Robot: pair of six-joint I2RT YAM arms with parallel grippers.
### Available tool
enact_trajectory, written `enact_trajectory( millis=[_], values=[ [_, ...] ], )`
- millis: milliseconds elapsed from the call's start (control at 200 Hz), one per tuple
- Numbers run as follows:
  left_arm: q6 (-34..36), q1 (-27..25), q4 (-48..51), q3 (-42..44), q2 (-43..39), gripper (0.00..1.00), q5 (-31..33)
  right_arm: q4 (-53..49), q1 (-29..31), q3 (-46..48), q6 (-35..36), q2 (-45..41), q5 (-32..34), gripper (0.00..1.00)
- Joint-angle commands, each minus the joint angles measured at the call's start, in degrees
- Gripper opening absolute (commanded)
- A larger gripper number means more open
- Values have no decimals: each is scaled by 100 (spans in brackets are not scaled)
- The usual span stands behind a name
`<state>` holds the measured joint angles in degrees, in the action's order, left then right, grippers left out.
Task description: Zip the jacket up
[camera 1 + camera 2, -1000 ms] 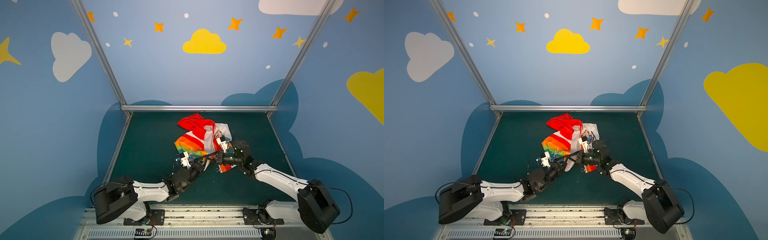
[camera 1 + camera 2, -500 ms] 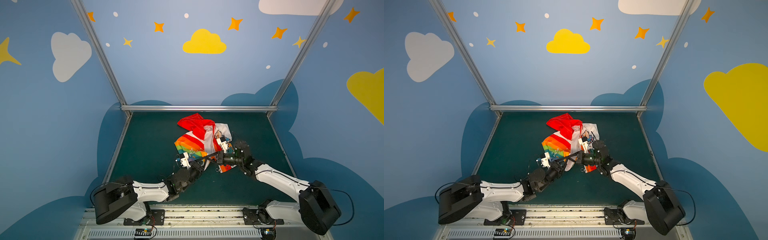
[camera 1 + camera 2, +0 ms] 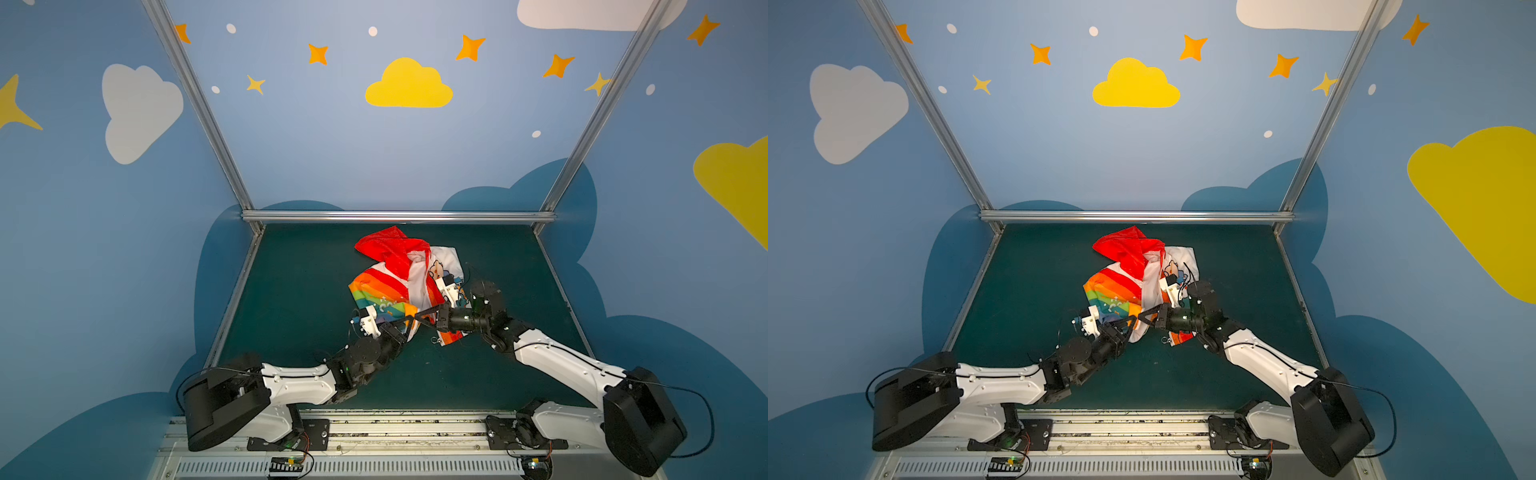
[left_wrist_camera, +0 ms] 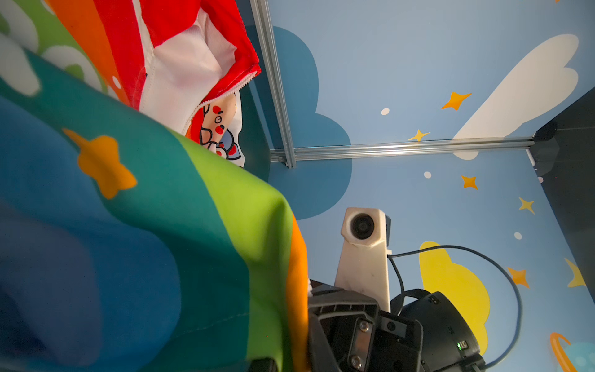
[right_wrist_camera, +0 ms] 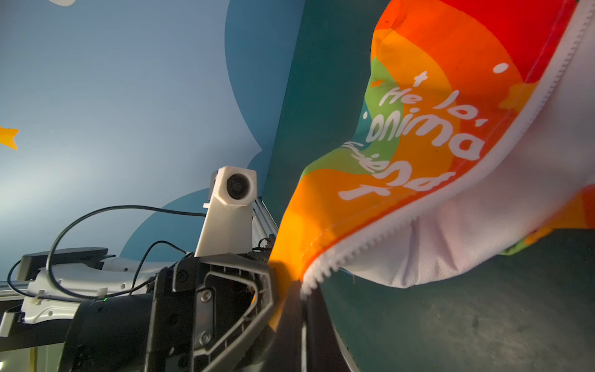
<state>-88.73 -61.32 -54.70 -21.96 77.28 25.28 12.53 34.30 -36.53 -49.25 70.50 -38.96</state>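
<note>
**End effectors meet at the jacket's near hem**

Right end effector (image 3: 419, 317) is clenched on the jacket (image 3: 384, 291). In the right wrist view its own dark fingers (image 5: 317, 325) pinch the end of the white zipper (image 5: 402, 225) tape, where the orange hem begins. Left end effector (image 3: 409, 322) faces it tip to tip, and the two touch or nearly touch in both top views. Orange fabric bunches against its tip in the right wrist view. Whether it grasps the cloth or only presses against it cannot be told. In the left wrist view rainbow fabric drapes over its fingers and hides them.

The jacket lies crumpled about the middle of the surface (image 3: 291, 299), a little toward the far edge. The red hood (image 3: 388, 249) is the part nearest the far edge. The rainbow panel with white lettering (image 5: 418, 141) spreads toward the left edge, and a white panel with a cartoon print (image 3: 436, 266) lies toward the right edge. The near hem is lifted off the surface where the end effectors meet. The zipper is undone where it shows: one toothed edge runs free along the rainbow front, with white lining beside it.
</note>
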Motion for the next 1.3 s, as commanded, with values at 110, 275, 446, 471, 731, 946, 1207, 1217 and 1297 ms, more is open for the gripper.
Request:
enact_trajectory(
  millis=[110, 275, 446, 471, 731, 946, 1207, 1217, 1297],
  values=[
    [72, -20, 161, -72, -124, 17, -31, -281, -90, -407, 280, -74, -252, 0],
    [63, -20, 134, -56, -133, 19, -46, -542, -111, -599, 485, 7, -439, 0],
    [59, -22, 151, -72, -123, 21, -41, -562, -130, -652, 483, 60, -534, 0],
    [49, -22, 143, -76, -117, 22, -40, -568, -130, -652, 479, 69, -553, 0],
    [53, -25, -29, -85, -42, 23, -76, -595, -138, -695, 485, 194, -663, 0],
    [-66, -21, 133, -46, -78, 12, -55, -832, -145, -854, 627, 261, -648, 0],
    [-215, 74, 423, -17, -163, 3, -109, -1473, -195, -1156, 986, 363, -642, 28],
    [-219, 80, 435, -1, -178, 3, -86, -1539, -209, -1166, 1040, 332, -587, 33],
    [-268, 115, 629, 119, -314, 3, 69, -2453, -290, -1207, 1363, -23, 244, 57]
  ],
)
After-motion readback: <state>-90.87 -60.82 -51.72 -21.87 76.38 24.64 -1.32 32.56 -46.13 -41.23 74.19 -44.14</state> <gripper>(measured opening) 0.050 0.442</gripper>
